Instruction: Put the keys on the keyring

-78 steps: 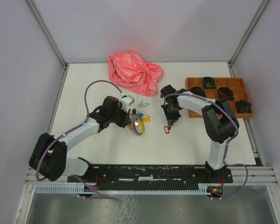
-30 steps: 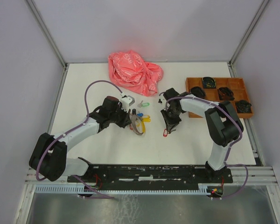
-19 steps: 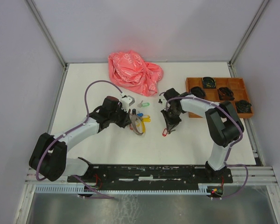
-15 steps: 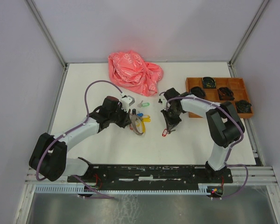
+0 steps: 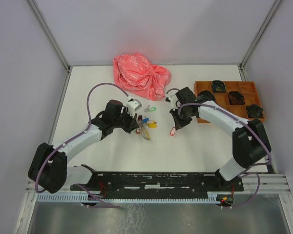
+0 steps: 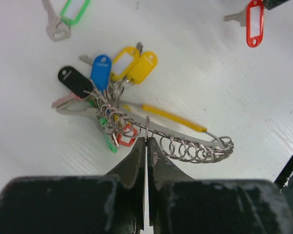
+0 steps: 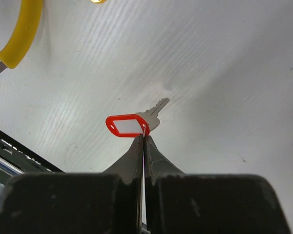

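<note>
White table (image 5: 195, 151) beneath your two arms, with the pink bag (image 5: 140, 75) at its far edge as marker: nearer you than the bag and to its left, your left gripper (image 6: 147, 141) stands clenched on the wire keyring (image 6: 195, 150); to the bag's near right, your right gripper (image 7: 143, 138) pinches the red-tagged key (image 7: 132, 125); the green-tagged key (image 5: 150, 109) lies loose just in front of the bag
</note>
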Controlling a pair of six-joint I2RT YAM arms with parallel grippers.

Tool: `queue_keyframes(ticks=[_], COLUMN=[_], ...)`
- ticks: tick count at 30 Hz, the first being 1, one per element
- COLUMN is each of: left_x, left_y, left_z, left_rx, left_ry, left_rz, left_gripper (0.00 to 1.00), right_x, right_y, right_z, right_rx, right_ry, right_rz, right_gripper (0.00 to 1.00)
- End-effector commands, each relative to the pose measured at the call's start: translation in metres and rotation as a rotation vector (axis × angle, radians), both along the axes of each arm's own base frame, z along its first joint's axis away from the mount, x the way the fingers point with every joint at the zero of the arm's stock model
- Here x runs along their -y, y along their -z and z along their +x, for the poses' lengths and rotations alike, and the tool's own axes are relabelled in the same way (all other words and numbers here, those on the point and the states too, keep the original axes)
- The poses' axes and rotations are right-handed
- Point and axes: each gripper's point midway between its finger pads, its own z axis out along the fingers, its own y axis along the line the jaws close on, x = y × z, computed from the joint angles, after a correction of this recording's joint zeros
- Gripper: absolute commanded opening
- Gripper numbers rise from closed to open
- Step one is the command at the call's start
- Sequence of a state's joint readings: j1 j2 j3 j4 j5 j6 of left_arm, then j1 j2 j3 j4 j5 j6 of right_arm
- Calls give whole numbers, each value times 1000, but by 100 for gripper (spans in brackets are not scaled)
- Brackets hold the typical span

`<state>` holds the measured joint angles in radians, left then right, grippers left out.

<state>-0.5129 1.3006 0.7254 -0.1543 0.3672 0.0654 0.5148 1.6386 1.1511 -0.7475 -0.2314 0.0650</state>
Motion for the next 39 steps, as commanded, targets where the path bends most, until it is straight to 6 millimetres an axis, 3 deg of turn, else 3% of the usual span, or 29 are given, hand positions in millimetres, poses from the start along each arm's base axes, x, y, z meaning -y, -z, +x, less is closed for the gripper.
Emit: queue_keyframes(ticks=[1,5,8,10,13,18,28,33,39], left_x=[21,27,32,34,36,37,48,54,61], left_y=[-49,-57,-59,-61,-61,-57,-51,-33,-16], left_z=[7,7,7,8,6,-2,-18,-28,-40], left_rx=[245,302,319,324,329,350,477,493,505], left_ry=[170,239,273,282,301,359,494,527,546], left_rz=[-102,-113,-124,-132,-139,-140,-112,-70,-18], left_gripper=[3,3,3,3,3,3,3,3,3], right_x=[-15,-27,-15,-30,-27,-55,-69,-81,-83], right_y=[-44,-60,-60,-59,-51,-70,-91,-84,-58], right_z=[10,-4,14,-6,-2,-6,-4,-17,-38], right_rx=[242,308,385,296,305,487,691,749,768], right_ry=[-162,-348,-265,-361,-325,-376,-584,-709,-793], right_rz=[71,104,-44,33,-16,226,272,318,323], right_gripper=[1,1,1,1,1,1,1,1,1])
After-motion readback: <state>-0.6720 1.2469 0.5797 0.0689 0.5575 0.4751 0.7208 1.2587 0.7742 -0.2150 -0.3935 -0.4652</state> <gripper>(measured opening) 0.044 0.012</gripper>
